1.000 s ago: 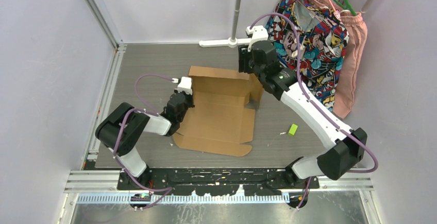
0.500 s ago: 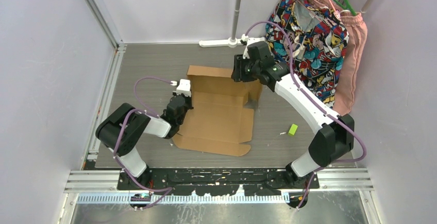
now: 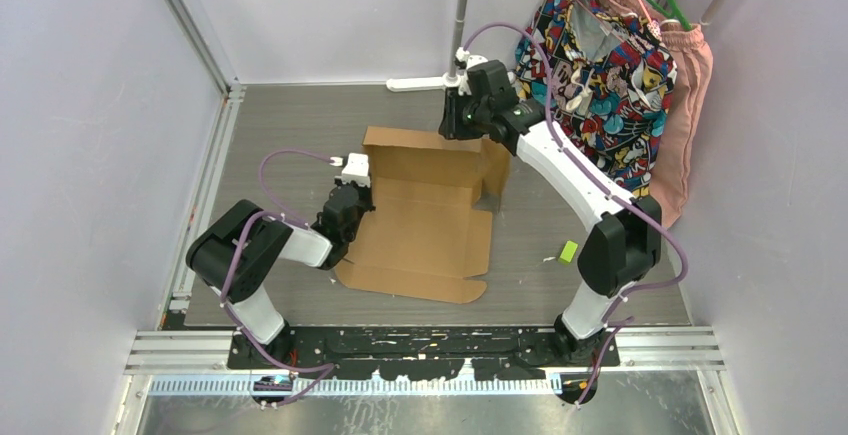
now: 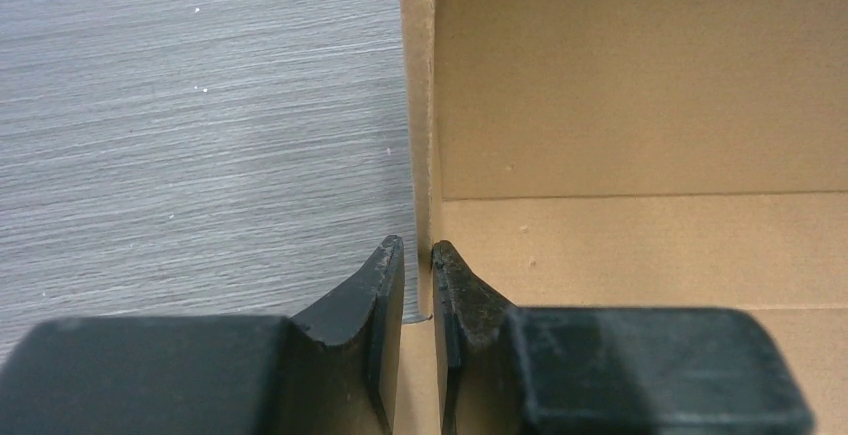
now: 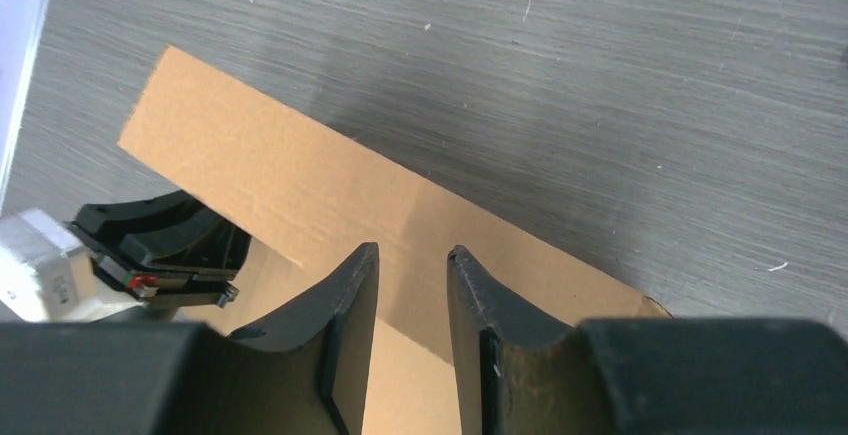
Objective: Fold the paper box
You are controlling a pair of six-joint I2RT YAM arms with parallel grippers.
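Note:
The paper box lies half-formed in the middle of the table: brown cardboard, base flat, back wall raised. My left gripper sits at the box's left edge. In the left wrist view it is shut on the thin upright left wall. My right gripper hovers over the back wall's top edge, near its right end. In the right wrist view its jaws stand a little apart above the cardboard panel, with nothing between them.
A small green piece lies on the table right of the box. Patterned and pink clothes hang at the back right. A white pole base lies behind the box. A metal rail runs along the left.
The right arm has swung left and further back over the back wall, and its jaws have narrowed. The left gripper holds the same spot.

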